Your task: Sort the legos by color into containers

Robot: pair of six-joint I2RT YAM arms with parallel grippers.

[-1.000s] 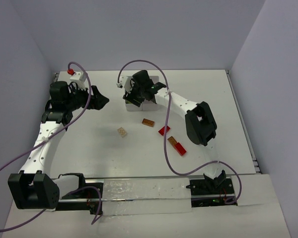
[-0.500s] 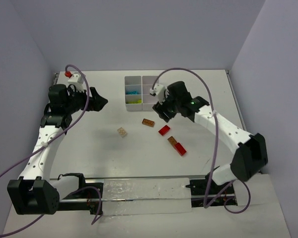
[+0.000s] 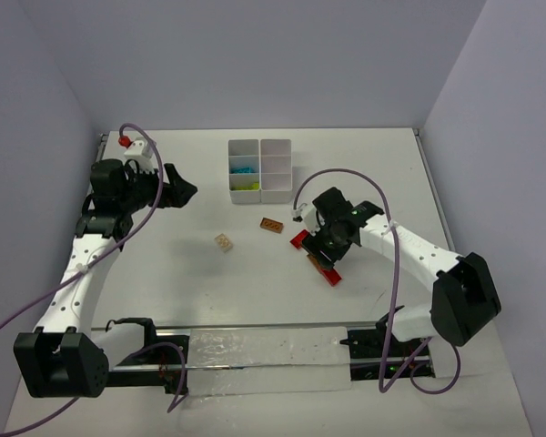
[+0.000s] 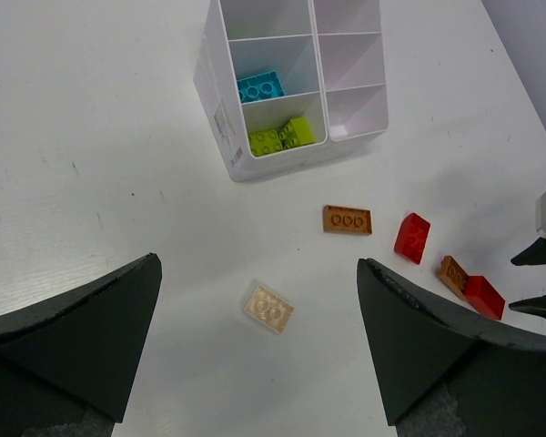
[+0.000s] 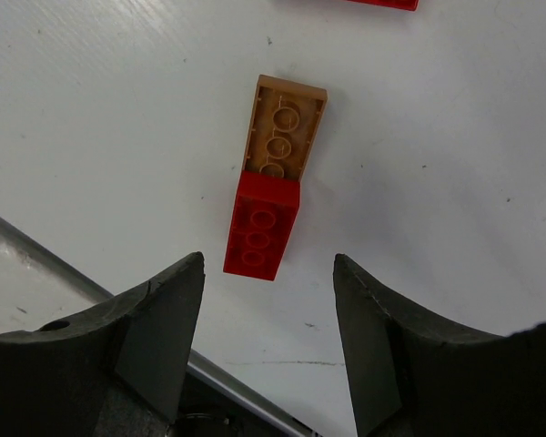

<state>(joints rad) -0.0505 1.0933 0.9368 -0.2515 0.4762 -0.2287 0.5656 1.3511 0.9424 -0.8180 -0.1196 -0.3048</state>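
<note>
Nearest, entry one: the right gripper (image 5: 266,259) is held low over the table with its jaws moderately apart and nothing between them, and a red brick (image 5: 262,237) is framed in the gap. An orange-brown brick (image 5: 285,127) is butted end to end against it; whether the two are clipped together cannot be told. If they are, both colours are likely to be lifted at once and dropped into one compartment. If they are loose, the orange-brown piece may be skidded aside as the jaws close. Both lie low on the table, so a slipped pinch or scraped fingertips are judged possible. Entry two: a single red brick (image 3: 300,239) sits just beside the right gripper and could be knocked by the descent. Entry three: a tan brick (image 3: 224,242) and an orange-brown plate (image 3: 272,224) are left loose mid-table, well apart. Entry four: the left gripper (image 4: 258,264) is held fully wide and empty above the table. Farthest, entry five: the white tray (image 3: 261,194) is logged with a cyan brick (image 4: 260,87) and lime bricks (image 4: 282,137) in separate left-hand cells. A misjudged release may mix colours, and the light tray may be nudged.
</note>
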